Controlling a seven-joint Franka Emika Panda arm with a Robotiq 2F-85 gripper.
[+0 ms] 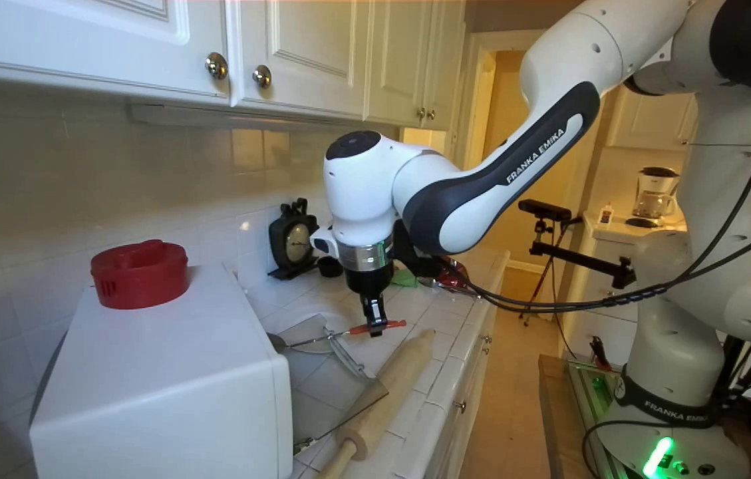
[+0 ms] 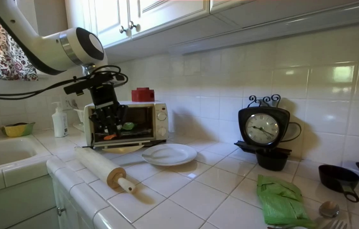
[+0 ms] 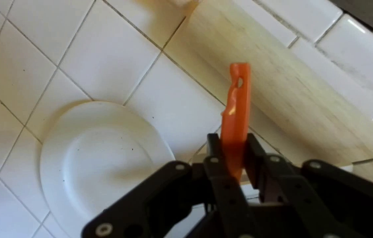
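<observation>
Far left, I had a red, round container (image 1: pixel 140 274) on top of a white, box-shaped toaster oven (image 1: pixel 169 352). By the tiled wall stood a black, cup-shaped clock (image 1: pixel 297 241) with a pale dial; its hands showed in an exterior view, its numerals too small for me to read.

Next, the long-shafted utensil (image 3: pixel 237 102). Head: dark, near the oven's edge, shape too small to tell. Shaft: thin, metallic. Handle: glossy red-orange, wavy along one edge, pierced by a hole near its free end. I had it suspended above the white tiled counter (image 3: pixel 179 96), near the round white plate (image 3: pixel 107 155). My black two-fingered gripper (image 3: pixel 234 145) was clamped on the handle, one finger against each side, the free end protruding past the fingertips. A pale wooden rolling pin (image 1: pixel 405 376) lay right of the plate in an exterior view.

Writing: white capitals FRANKA EMIKA on the black forearm panel (image 1: pixel 535 158). Farther right, a small white bottle (image 1: pixel 606 214) carried a label I could not read, beside a white coffee maker (image 1: pixel 656 193). Last, the black base band (image 1: pixel 674 410) repeated FRANKA EMIKA.
</observation>
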